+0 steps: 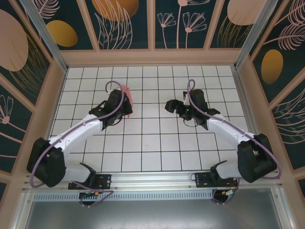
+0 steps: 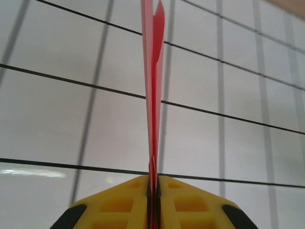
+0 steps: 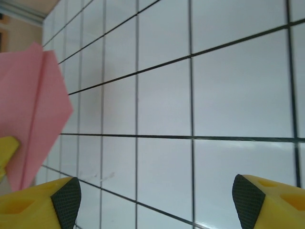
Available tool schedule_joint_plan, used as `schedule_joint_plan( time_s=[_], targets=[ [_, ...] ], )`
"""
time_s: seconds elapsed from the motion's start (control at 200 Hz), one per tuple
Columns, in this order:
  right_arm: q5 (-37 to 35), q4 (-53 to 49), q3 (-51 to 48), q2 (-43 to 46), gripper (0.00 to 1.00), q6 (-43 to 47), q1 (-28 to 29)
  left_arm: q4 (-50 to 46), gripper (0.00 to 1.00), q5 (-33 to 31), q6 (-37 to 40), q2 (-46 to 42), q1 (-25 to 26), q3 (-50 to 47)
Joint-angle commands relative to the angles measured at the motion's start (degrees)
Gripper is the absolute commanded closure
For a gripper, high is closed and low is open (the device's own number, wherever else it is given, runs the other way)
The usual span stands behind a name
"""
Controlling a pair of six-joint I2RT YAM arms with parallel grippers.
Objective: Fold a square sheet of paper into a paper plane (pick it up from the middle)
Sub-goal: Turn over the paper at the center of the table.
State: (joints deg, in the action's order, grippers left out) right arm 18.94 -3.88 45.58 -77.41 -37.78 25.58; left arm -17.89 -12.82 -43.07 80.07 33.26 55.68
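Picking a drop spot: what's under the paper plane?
White tiled table lies beneath the paper plane, pinched edge-on in the shut left end effector. The strip of tile directly behind the paper is covered.

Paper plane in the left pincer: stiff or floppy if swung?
Probably light, and stiff lengthwise: the paper plane stands straight out of the shut left pincer without drooping. Likely bends sideways and crushes easily: thin folded layers, one crease showing.

An overhead camera looks steeply down from behind both arm bases onto the gridded tabletop (image 1: pixel 157 143). Each wrist camera sits close above the tiles, looking out past its own hand: left hand (image 2: pixel 153 193), right hand (image 3: pixel 155 200). All three views share the paper plane (image 1: pixel 127 98).
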Motion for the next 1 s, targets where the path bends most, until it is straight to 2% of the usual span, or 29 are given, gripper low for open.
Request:
schedule_joint_plan(
  time_s=[0.0, 0.13, 0.245, 0.39, 0.535, 0.676, 0.796, 0.881, 0.996],
  targets=[
    [-5.3, -1.1, -0.1, -1.1, 0.15, 1.4, -0.3, -15.7, 0.85, -16.4, 1.2, 7.1, 2.8, 5.4],
    [-6.4, -0.3, -0.2, -2.8, 0.15, 1.7, -0.9, -20.7, 0.85, -22.3, -1.3, 16.4, 5.5, 11.7],
    [-6.4, 0.9, -0.8, -4.2, 0.15, 1.6, -1.5, -21.3, 0.81, -21.7, -2.1, 23.9, 7.1, 17.4],
    [-6.4, 2.4, -2.0, -5.4, 0.16, 1.1, -2.7, -17.1, 0.76, -14.4, -1.4, 31.0, 7.5, 22.4],
    [-5.5, 2.8, -2.4, -7.0, 0.16, 1.1, -3.9, -12.1, 0.57, -5.9, -0.2, 35.1, 7.4, 26.0],
    [-3.2, 4.1, -2.4, -9.0, 0.19, 1.5, -3.9, -6.6, 0.44, 1.4, 0.8, 33.9, 6.3, 26.2],
    [0.4, 5.2, -0.6, -12.0, 0.27, 2.1, -2.1, -0.8, 0.37, 6.9, 0.3, 28.6, 3.7, 21.6],
    [3.3, 4.7, 2.7, -15.4, 0.41, 3.7, 1.1, 4.1, 0.35, 10.3, -0.6, 23.6, 1.2, 16.4],
    [7.9, 3.9, 8.9, -21.2, 0.65, 5.7, 5.4, 7.9, 0.35, 11.3, -1.8, 17.2, -1.9, 9.3]
  ],
)
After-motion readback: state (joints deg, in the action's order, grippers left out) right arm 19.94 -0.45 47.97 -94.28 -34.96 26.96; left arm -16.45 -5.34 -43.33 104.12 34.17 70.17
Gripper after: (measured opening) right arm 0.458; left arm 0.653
